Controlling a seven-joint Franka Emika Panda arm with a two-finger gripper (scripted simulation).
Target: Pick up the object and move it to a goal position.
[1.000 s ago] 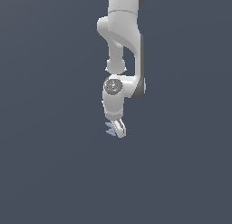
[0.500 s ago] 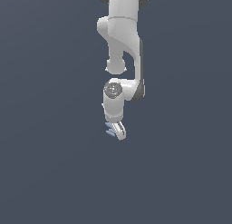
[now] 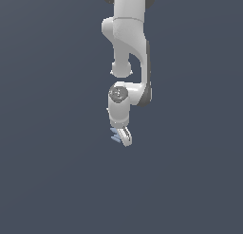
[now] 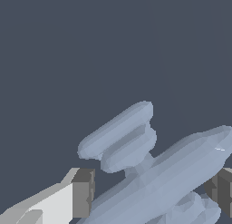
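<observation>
The object is a tiny pale blue-grey zigzag piece of short crossed bars, sticking out toward the exterior view's left from the tip of the white arm. My gripper is shut on it and hangs from the arm, which comes down from the top of the exterior view. In the wrist view the object fills the space between my two fingers, with one grey pad on one side and the other pad on the opposite side. Its bars reach well past the fingertips.
A plain dark blue-grey surface fills everything around the arm in both views. No other object or edge shows.
The arm's lower part and the gripper have shifted very slightly down; the object has stayed in place.
</observation>
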